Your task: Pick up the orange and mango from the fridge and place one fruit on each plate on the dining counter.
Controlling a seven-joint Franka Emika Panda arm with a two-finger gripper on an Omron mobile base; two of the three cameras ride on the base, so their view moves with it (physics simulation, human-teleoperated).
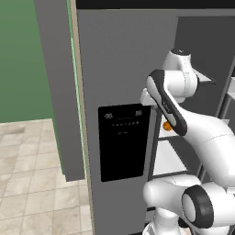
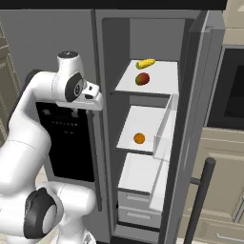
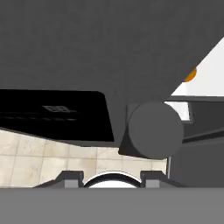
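The fridge (image 1: 119, 69) has its right door swung open, and its left door with the black dispenser panel (image 1: 123, 141) is closed. The orange (image 2: 139, 138) lies on the middle white shelf (image 2: 143, 121); it also shows as the orange (image 1: 167, 126) behind my arm and the orange (image 3: 190, 75) at the right edge of the hand view. The mango (image 2: 142, 78) rests on the upper shelf. My gripper (image 3: 111, 179) is open and empty, held in front of the closed door (image 3: 87, 43), left of the shelves and above the orange's level. The plates and the dining counter are out of view.
A yellow corn cob (image 2: 145, 63) lies behind the mango. The closed door's round grey handle end (image 3: 153, 130) sits just ahead of my fingers. The open door (image 2: 190, 119) with its dark handle (image 2: 200, 200) stands right of the shelves. Drawers (image 2: 138, 200) fill the fridge bottom.
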